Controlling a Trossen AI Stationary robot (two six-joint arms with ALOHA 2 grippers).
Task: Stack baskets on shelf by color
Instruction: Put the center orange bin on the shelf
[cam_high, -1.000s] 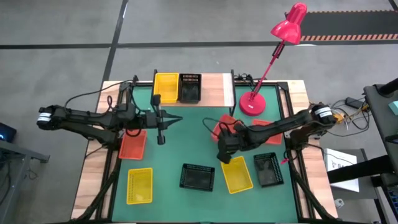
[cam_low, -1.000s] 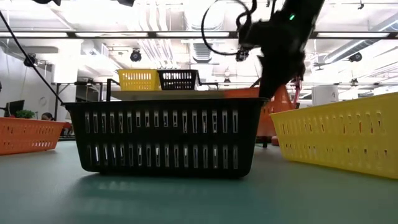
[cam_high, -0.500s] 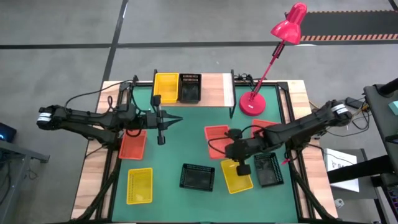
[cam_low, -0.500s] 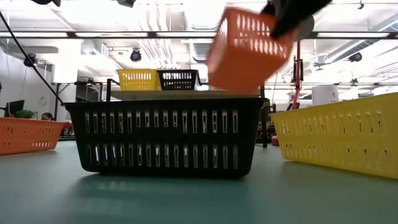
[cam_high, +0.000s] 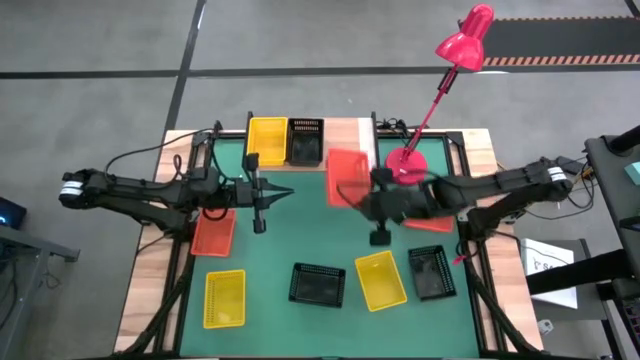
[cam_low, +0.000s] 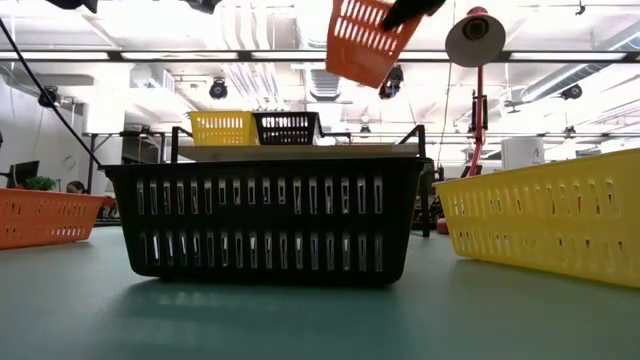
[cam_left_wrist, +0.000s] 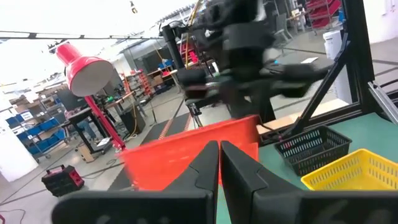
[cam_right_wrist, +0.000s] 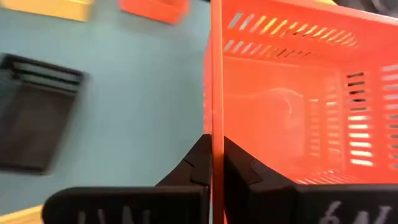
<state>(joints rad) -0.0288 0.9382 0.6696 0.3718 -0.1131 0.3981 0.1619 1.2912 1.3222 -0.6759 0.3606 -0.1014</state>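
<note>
Nearest you along the front of the green table mat (cam_high: 300, 225) lie four small rectangular plastic mesh baskets: a yellow one at front left (cam_high: 224, 298), a black one at front centre (cam_high: 318, 284), which fills the low view (cam_low: 265, 222), a second yellow one just right of it (cam_high: 381, 280) and a second black one at the far right (cam_high: 432, 272). Farther back on the left, an orange-red mesh basket (cam_high: 213, 231) rests on the mat's edge, close under the left arm. Above it the left gripper (cam_high: 260, 224) hangs over the mat with its two dark fingers (cam_left_wrist: 239, 168) pressed together on nothing. Level with it on the right, the right gripper (cam_high: 352, 195) is clamped on the rim of another orange-red mesh basket (cam_high: 347, 176), carried tilted in the air above the mat; the right wrist view shows the fingers (cam_right_wrist: 198, 163) pinching one side wall (cam_right_wrist: 217, 74), and the low view shows the basket high over the table (cam_low: 368, 40). A third orange-red basket (cam_high: 428, 222) lies largely hidden beneath the right arm. Beyond stands the low light-wood shelf on its thin black frame (cam_high: 350, 145), bearing a yellow basket (cam_high: 266, 140) and a black basket (cam_high: 306, 140) touching side by side at its left end. At the shelf's right end stands a pink-red desk lamp (cam_high: 408, 166).
</note>
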